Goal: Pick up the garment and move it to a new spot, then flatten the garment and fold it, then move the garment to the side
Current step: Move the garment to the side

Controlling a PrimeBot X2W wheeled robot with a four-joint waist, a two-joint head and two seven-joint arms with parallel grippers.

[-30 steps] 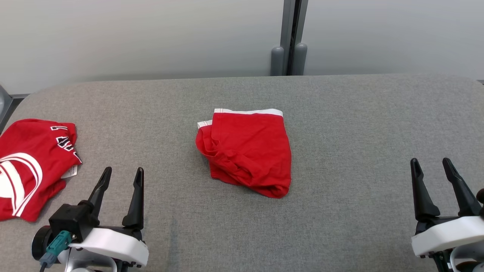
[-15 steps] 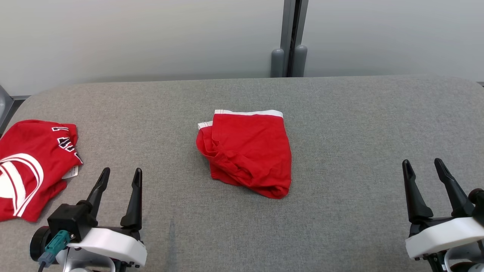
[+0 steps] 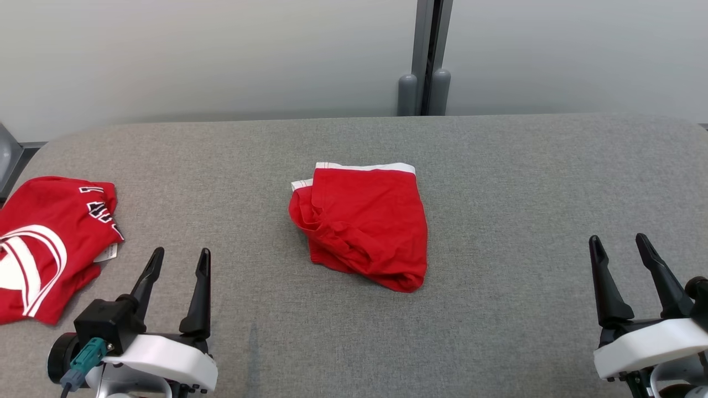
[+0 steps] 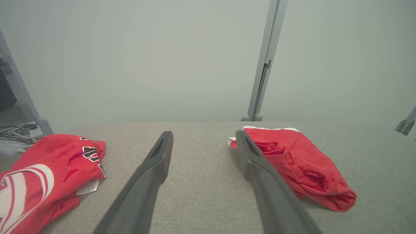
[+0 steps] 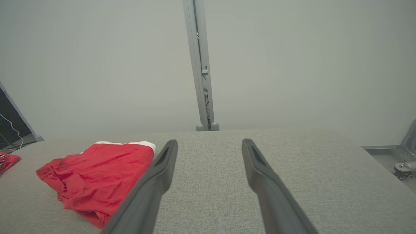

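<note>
Left gripper [image 3: 182, 252] and right gripper [image 3: 618, 239] both sit spread wide, holding nothing, well off to either side of the folded red garment [image 3: 365, 226], just grey table [image 3: 498, 193] between. Red jersey [image 3: 44, 237] lies well left of the garment, grey post [image 3: 425, 55] behind it.

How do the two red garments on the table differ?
The centre garment is plain red with a white band along its far edge; the left garment carries white stripes, dark lettering and a tag. The centre garment is bunched compactly; the left garment spreads wider. Both lie ungripped.
</note>
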